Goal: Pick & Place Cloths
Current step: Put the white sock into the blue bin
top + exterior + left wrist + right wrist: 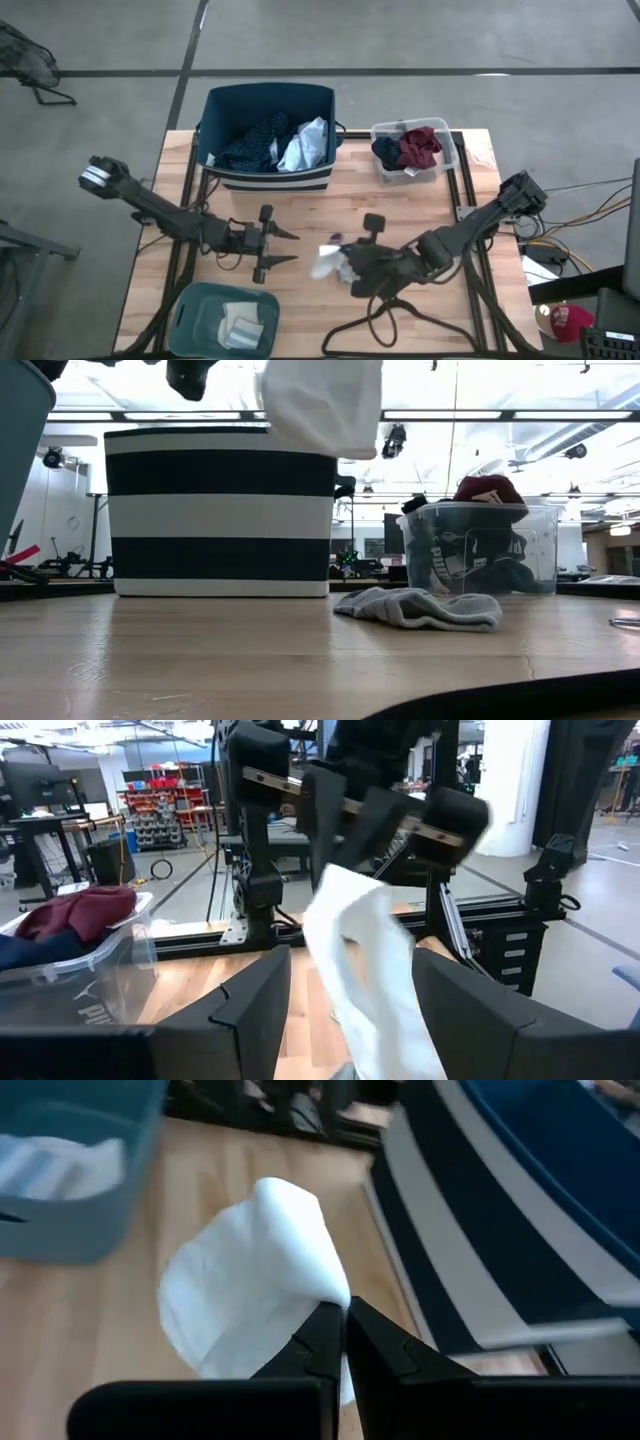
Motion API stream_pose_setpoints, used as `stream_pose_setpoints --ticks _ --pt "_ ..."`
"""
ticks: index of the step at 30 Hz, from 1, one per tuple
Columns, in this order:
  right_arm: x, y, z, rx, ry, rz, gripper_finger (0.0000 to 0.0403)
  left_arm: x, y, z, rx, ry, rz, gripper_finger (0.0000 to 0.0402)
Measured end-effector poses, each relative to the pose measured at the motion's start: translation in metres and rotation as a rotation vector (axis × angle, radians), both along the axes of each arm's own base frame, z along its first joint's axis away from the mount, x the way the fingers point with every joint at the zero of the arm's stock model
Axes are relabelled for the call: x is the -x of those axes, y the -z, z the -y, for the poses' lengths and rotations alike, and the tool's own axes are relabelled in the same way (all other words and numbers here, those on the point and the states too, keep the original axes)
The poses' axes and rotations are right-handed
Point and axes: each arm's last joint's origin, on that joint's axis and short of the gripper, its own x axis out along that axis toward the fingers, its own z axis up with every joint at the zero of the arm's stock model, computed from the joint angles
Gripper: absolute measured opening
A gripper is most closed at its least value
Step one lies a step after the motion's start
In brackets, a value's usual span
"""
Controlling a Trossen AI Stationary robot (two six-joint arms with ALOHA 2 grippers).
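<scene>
Sock, white, pinched in right gripper between striped tub and teal tub; left gripper agape nearby.

Three tubs, two arms, one hanger.

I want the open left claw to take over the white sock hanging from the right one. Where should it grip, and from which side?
Probably the free lower half of the white sock, below the right claw, which pinches its top edge. It hangs limp and clear of the table, so the left claw could come in level from its own side and close across the hanging fabric.
</scene>
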Motion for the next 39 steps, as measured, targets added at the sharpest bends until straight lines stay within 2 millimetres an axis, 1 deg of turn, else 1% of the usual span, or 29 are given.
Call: stream_pose_setpoints --ticks 2,6,11,15,20,25,28,30,34,36,37,39 --pt "-0.005 0.001 -0.002 -0.005 -0.038 0.003 0.0008 -0.007 0.001 0.003 -0.005 0.001 -0.017 0.0216" --pt "-0.012 0.006 -0.003 -0.004 -0.044 0.012 0.0008 -0.025 0.003 0.011 -0.025 -0.001 -0.062 0.0216" --pt "-0.016 0.012 -0.005 0.003 -0.044 -0.001 0.0008 -0.046 0.002 0.019 -0.030 -0.001 -0.074 0.0216" --pt "-0.019 0.017 -0.006 0.012 -0.045 -0.013 0.0008 -0.058 0.006 0.025 -0.039 0.004 -0.095 0.0216" --pt "-0.019 0.017 -0.005 0.013 -0.043 -0.010 0.0008 -0.068 0.007 0.027 -0.063 -0.003 -0.145 0.0216" --pt "-0.019 0.017 -0.006 0.009 -0.043 -0.006 0.0008 -0.071 0.009 0.028 -0.069 -0.023 -0.160 0.0204" --pt "-0.020 0.017 -0.006 0.005 -0.045 0.004 0.0008 -0.070 0.010 0.027 -0.073 -0.029 -0.171 0.0175" --pt "-0.021 0.015 -0.007 0.007 -0.053 0.019 0.0008 -0.071 0.010 0.027 -0.075 -0.030 -0.171 0.0145" --pt "-0.022 0.014 -0.008 0.001 -0.077 0.023 0.0008 -0.069 0.009 0.027 -0.079 -0.030 -0.179 0.0068" --pt "-0.021 0.016 -0.008 -0.011 -0.072 0.021 0.0008 -0.066 0.006 0.026 -0.081 -0.029 -0.190 0.0025" --pt "-0.021 0.018 -0.008 -0.010 -0.070 0.016 0.0009 -0.063 0.004 0.025 -0.075 -0.027 -0.202 0.0015" --pt "-0.020 0.023 -0.007 -0.003 -0.055 0.010 0.0014 -0.057 0.002 0.026 -0.052 -0.021 -0.240 0.0014"
